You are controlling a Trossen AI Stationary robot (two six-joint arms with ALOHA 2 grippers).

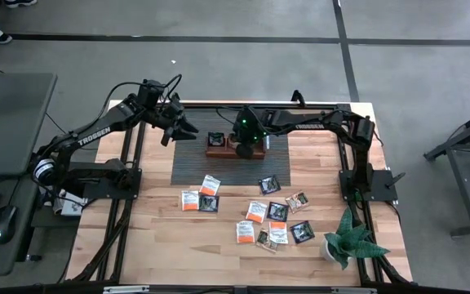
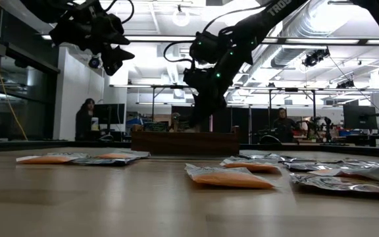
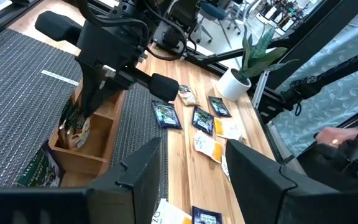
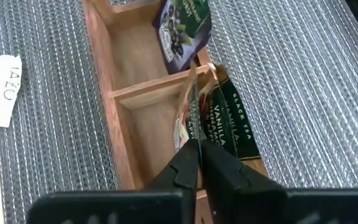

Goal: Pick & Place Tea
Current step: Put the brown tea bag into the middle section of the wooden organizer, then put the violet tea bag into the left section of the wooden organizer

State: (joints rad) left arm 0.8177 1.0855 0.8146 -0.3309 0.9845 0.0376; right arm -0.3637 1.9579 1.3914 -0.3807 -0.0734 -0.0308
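While pinched by right gripper [image 4: 199,163], sachet [image 4: 191,118] upright, edge-on.

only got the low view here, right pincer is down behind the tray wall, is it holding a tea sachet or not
Observer: Yes. The right pincer is pinched on a pale sachet standing on edge inside the tray.
Operator: anything in the next compartment
Observer: One dark purple sachet, leaning against the wall.
Operator: left pincer carrying anything
Observer: No. The left pincer is open and empty, raised over a corner of the mat, to the tray's left.
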